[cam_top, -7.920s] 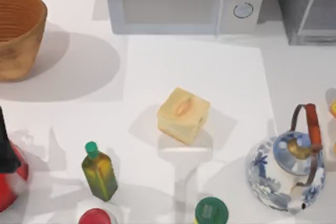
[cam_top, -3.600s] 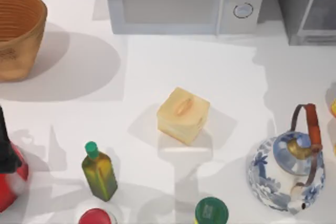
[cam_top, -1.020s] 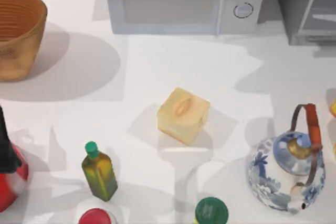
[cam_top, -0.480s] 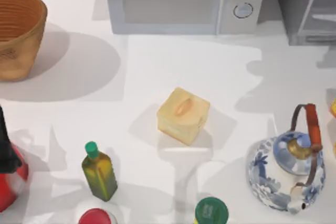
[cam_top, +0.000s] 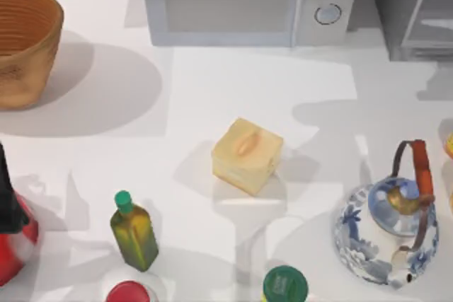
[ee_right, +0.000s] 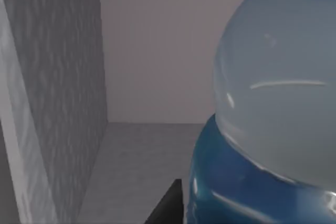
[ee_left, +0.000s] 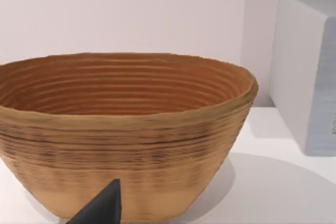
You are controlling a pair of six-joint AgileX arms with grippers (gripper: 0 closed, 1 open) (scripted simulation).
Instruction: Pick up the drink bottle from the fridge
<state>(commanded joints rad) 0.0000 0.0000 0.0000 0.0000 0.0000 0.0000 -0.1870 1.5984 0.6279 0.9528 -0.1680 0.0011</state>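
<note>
Drink bottle: 1, inside 1 fridge.

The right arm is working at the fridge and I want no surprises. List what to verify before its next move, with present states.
1. Right gripper inside the fridge: ok, the grey wall and floor are around it.
2. Drink bottle close in front of it: ok.
3. Grip on the drink bottle: cannot tell.
4. Drink bottle upright: cannot tell.
5. Left gripper parked by the basket, far from the fridge: ok.
6. Room above the teapot on the way back: cannot tell.
</note>
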